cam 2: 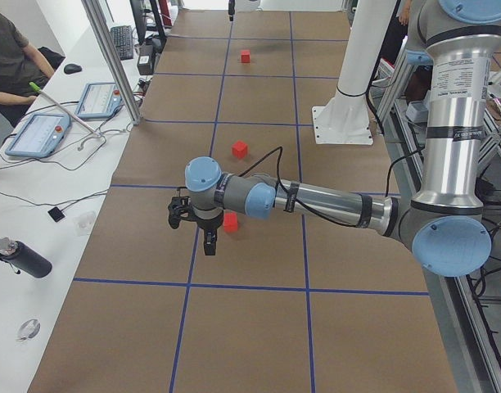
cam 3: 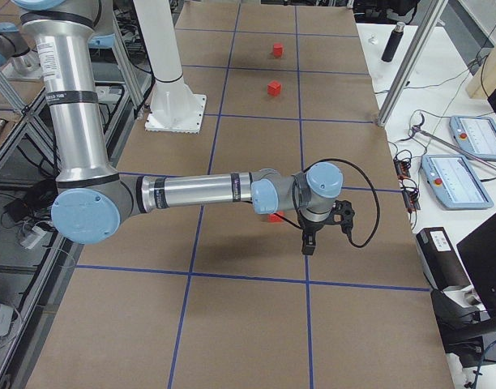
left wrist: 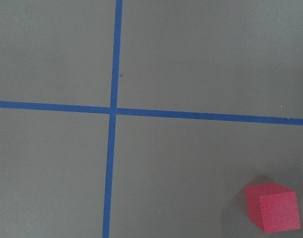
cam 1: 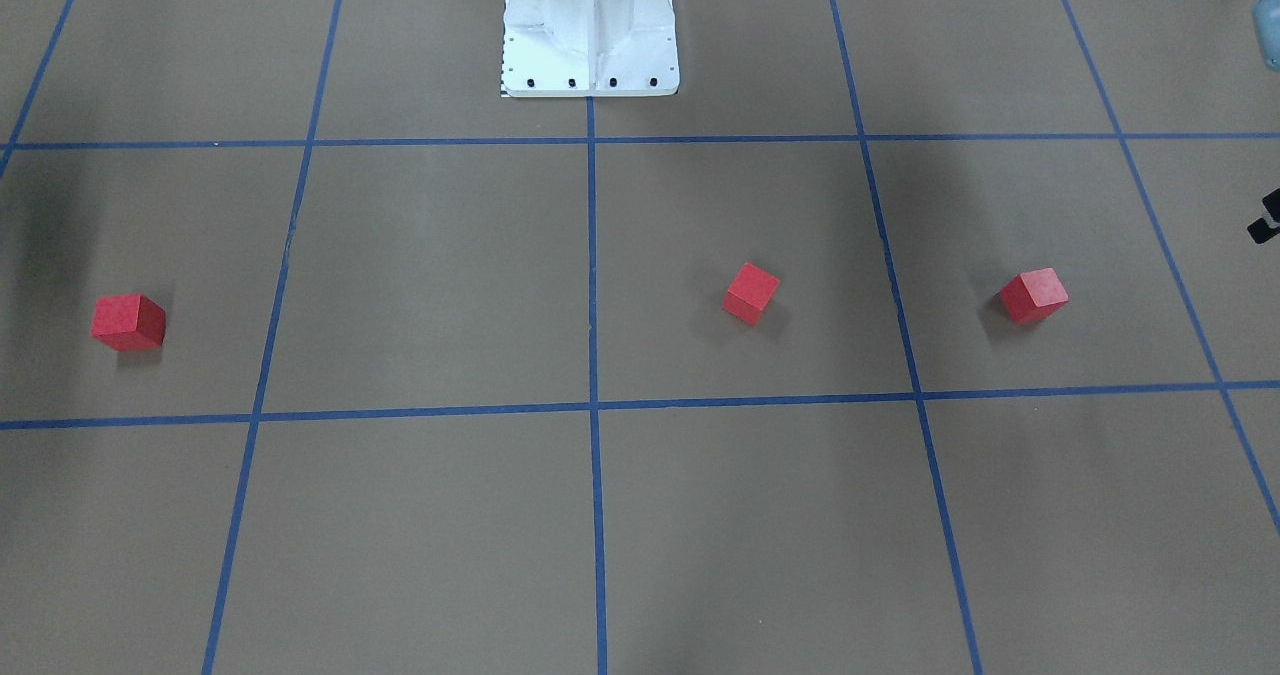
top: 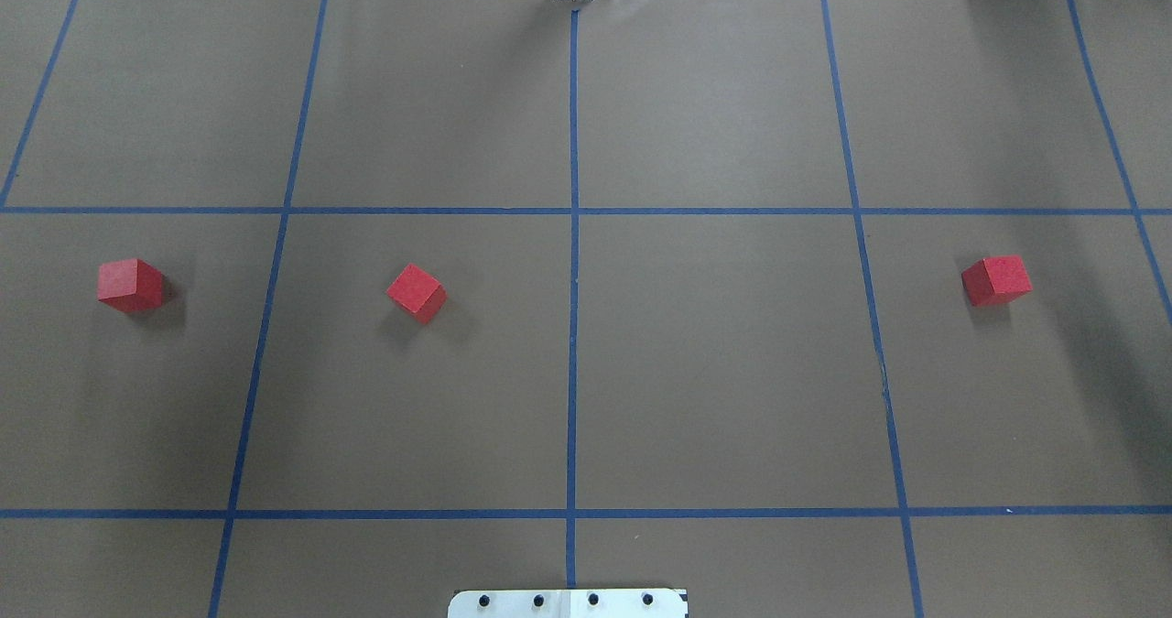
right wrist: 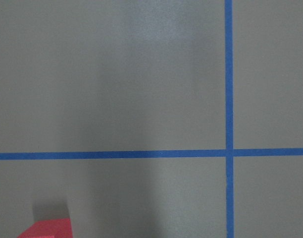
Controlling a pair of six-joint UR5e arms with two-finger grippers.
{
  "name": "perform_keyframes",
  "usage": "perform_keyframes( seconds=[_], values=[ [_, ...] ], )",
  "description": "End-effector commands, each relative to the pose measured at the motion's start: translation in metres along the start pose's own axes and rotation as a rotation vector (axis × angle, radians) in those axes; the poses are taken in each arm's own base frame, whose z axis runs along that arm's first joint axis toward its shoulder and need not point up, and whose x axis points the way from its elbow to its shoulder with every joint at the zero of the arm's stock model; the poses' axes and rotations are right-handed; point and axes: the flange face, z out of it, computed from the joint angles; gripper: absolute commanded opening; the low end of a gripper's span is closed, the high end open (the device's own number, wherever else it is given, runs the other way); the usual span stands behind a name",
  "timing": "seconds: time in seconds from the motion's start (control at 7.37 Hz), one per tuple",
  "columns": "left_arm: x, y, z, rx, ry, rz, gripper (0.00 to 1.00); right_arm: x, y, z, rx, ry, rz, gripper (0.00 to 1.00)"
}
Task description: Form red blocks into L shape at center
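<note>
3 red blocks (cam 1: pixel 750 293) sit apart on bench (top: pixel 714 371), none at center (top: pixel 572 362). Vs central tape line (top: pixel 573 124), robot's sides: near-L block (top: pixel 417 293), far-L block (top: pixel 133 286), far-R block (top: pixel 996 280). Left hand (cam 2: pixel 208 244) by far-L block, right hand (cam 3: pixel 307 245) by far-R block; both released.

Right claw (cam 3: pixel 308 241) beside near red block (cam 3: pixel 275 217); middle block (cam 3: pixel 274 87), far block (cam 3: pixel 277 49) beyond

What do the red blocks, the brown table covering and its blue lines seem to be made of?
The red blocks look like painted wood or dense foam: matte, faintly grainy faces, crisp edges. The brown table covering is likely paper: dull, rippled far edge. The blue lines seem adhesive tape: thin flat strips.
</note>
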Motion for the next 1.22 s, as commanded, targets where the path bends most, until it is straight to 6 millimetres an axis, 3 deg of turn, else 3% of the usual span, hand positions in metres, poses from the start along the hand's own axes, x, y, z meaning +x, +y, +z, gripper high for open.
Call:
perform_keyframes(
  seconds=[0.0,0.81,0.95,1.09],
  values=[
    [-0.004,0.006,-0.004,0.007,0.000,0.010,1.00,0.011,0.006,-0.002,0.001,-0.001,0.015,1.00],
    [-0.006,0.013,-0.001,0.003,0.003,0.013,1.00,0.007,0.007,0.004,-0.003,-0.003,0.004,1.00],
    [-0.006,0.013,-0.001,0.004,0.003,0.011,1.00,0.000,0.011,0.010,-0.008,-0.030,-0.016,1.00],
    [-0.005,0.013,-0.002,0.006,0.004,0.010,1.00,-0.021,0.012,0.018,0.001,-0.068,-0.062,1.00]
  ],
)
